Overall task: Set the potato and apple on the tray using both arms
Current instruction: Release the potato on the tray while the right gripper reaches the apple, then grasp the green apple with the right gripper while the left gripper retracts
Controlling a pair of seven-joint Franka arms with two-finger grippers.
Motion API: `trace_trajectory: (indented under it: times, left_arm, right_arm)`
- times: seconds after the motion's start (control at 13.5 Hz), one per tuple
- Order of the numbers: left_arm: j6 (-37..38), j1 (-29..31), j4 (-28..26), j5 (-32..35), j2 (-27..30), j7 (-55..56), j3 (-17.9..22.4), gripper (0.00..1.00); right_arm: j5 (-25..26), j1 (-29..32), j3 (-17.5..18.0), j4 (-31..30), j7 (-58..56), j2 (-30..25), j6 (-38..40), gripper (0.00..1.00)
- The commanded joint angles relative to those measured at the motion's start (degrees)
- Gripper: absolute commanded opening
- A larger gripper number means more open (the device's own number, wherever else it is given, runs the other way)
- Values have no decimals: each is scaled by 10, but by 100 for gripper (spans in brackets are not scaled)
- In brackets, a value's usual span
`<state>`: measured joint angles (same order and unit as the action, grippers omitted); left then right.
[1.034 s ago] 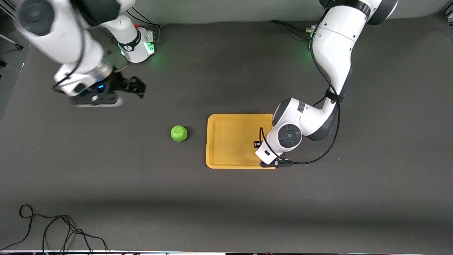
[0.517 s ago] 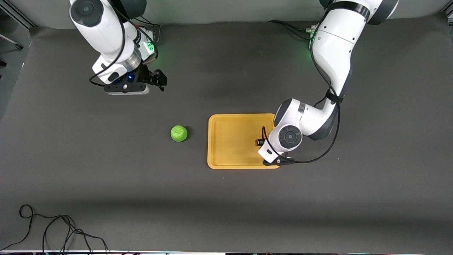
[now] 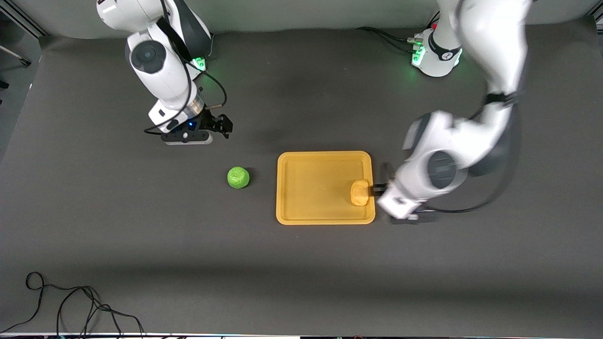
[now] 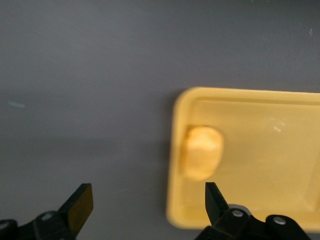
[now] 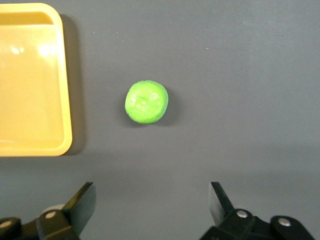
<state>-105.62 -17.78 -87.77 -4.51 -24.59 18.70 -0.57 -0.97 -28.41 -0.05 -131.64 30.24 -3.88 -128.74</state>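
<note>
Front view: tray (image 3: 311, 188) centre frame; potato (image 3: 360, 192) on it at the edge toward the left arm's end; apple (image 3: 238, 177) on the table mid-frame, beside the tray.

Left wrist view: left gripper (image 4: 145, 202) spread wide, empty, over the tray's rim.

Right wrist view: right gripper (image 5: 152, 205) spread wide, empty, over table near the apple.

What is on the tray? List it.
Only the potato lies on the tray, against the rim toward the left arm's end. The apple sits off it on the table. Nothing covers the tray.

One potato (image 3: 359, 192), one apple (image 3: 238, 177), one tray (image 3: 311, 216), two arms and one loose cable (image 3: 70, 306)
</note>
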Motion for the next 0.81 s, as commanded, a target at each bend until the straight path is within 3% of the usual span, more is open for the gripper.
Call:
trace_trajectory:
  times: [0.0, 0.15, 0.3, 0.74]
  left_arm:
    - [83, 63, -27, 30, 85, -135, -3, 100]
    - [94, 106, -59, 34, 147, -225, -3, 100]
    - [45, 145, -148, 36, 226, -296, -3, 100]
    - [90, 166, -132, 36, 237, -300, -1, 100]
  right_arm:
    - [0, -4, -3, -1, 17, 57, -65, 100]
    - [0, -5, -3, -15, 24, 98, -133, 100]
    - [1, -5, -3, -14, 31, 141, -184, 100]
    - [28, -1, -13, 17, 32, 244, -297, 100]
